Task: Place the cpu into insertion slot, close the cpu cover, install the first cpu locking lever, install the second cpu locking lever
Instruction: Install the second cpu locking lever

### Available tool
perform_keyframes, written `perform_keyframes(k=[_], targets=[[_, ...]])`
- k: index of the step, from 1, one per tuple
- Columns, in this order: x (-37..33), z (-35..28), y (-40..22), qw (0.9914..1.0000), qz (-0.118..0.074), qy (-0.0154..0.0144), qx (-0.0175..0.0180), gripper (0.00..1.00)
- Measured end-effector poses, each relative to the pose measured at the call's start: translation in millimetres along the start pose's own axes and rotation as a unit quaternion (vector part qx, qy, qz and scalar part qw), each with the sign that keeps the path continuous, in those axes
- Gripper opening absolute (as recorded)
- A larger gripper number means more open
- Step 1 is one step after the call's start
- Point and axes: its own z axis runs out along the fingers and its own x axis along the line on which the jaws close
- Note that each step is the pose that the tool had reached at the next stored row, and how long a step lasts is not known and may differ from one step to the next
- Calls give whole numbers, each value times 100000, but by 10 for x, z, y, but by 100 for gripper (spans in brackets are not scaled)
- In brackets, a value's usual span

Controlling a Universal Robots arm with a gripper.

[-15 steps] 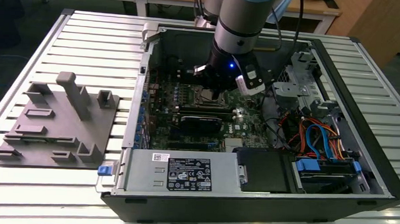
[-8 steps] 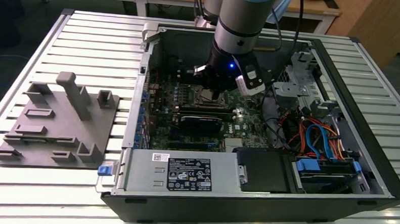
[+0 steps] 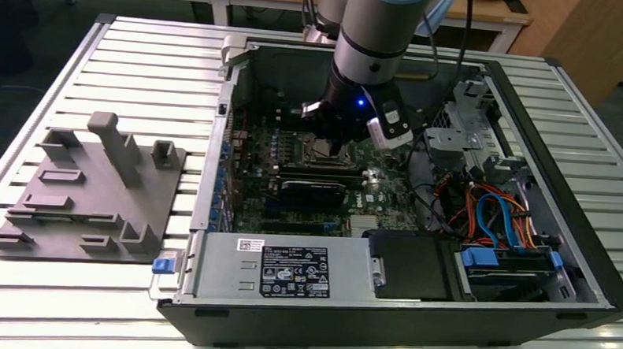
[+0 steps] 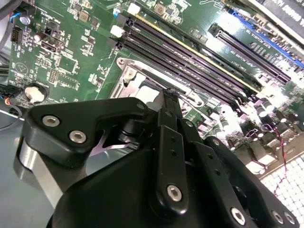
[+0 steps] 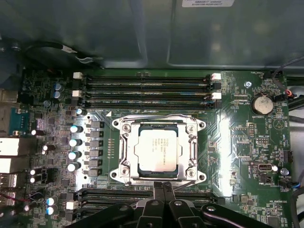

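The cpu [image 5: 156, 149], a dull silver square, lies flat in the insertion slot [image 5: 195, 124] on the green board. The cpu cover [image 5: 127, 152], a silver frame plate, lies down around it. One thin wire lever [image 5: 156, 117] runs along one side of the socket. Another wire lever [image 5: 187, 184] angles up by the opposite side, close to my fingertips. My gripper [image 5: 164, 186] is shut, its black fingers pressed together at that socket edge. In the second wrist view the gripper [image 4: 169, 97] touches down beside the cover [image 4: 133, 78]. In the exterior view the gripper [image 3: 339, 150] hangs over the socket [image 3: 315, 149].
Long black memory slots [image 5: 147, 88] flank the socket on two sides. A black card [image 3: 313, 192] lies across the board. The open case [image 3: 567, 91] holds a power supply [image 3: 286, 270], drive bays and cables [image 3: 494, 214]. A grey fixture [image 3: 90, 196] stands on the slatted table at the exterior view's left.
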Motion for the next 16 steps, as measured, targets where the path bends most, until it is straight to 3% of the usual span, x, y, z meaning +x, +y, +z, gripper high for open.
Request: perform_keyframes(k=[2, 9, 16], targets=[[1, 0, -1, 100000, -109, 197, 9, 11], [4, 10, -23, 100000, -122, 237, -28, 11], [56, 43, -28, 99999, -123, 286, -74, 11]])
